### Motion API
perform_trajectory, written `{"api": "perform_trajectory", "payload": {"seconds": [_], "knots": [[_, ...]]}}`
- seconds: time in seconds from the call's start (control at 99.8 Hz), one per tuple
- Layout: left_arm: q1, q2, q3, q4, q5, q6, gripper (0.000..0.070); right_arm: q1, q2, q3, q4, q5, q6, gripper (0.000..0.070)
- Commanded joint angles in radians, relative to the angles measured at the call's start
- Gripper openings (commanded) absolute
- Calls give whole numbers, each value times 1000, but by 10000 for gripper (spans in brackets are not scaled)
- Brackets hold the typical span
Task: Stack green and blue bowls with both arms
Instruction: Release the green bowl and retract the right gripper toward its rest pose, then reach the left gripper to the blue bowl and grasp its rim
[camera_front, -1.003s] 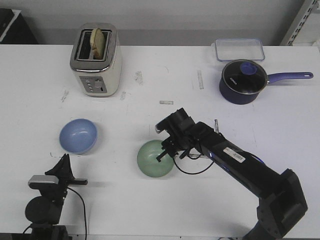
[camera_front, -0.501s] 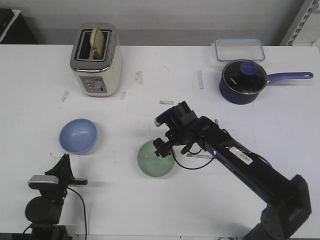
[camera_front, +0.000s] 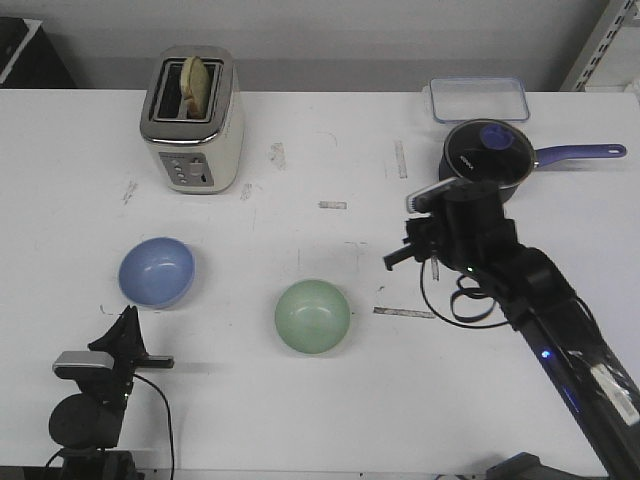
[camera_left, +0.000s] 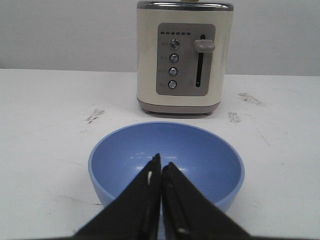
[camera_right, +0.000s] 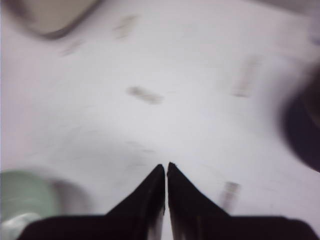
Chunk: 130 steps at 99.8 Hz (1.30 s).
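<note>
White counter (camera_front: 300, 420), scuffed and marked with short tape strips, meeting a pale grey wall at the far edge.

Two bowls, both sitting upright, mouths facing up; round, so no long axis to note. Blue bowl (camera_front: 156, 271) resting front-left, near side of the cream toaster (camera_front: 192, 120). Green bowl (camera_front: 313, 316) resting front-centre, well apart from the blue one.

One toaster, one navy saucepan (camera_front: 487, 164), one clear container (camera_front: 479, 99).

Left hand (camera_left: 161, 172) pressed together, empty, pointing at the blue bowl. Right hand (camera_right: 166, 172) pressed together, empty, hanging above bare counter, apart from the green bowl.
</note>
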<state>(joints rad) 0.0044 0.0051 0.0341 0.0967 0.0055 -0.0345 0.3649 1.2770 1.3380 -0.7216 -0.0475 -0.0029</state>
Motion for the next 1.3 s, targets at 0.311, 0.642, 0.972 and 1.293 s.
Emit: {"api": "perform_trajectory", "payload": {"seconds": [0.311, 0.642, 0.972, 1.293], "knots": [[1, -2, -21, 16, 2, -14, 1, -199, -480, -587, 295, 33, 6, 0], [1, 2, 50, 114, 2, -15, 1, -223, -676, -761, 358, 32, 6, 0], [1, 224, 508, -155, 2, 34, 106, -223, -673, -761, 393, 32, 6, 0], [2, 594, 916, -420, 2, 62, 492, -223, -673, -761, 393, 32, 6, 0]]}}
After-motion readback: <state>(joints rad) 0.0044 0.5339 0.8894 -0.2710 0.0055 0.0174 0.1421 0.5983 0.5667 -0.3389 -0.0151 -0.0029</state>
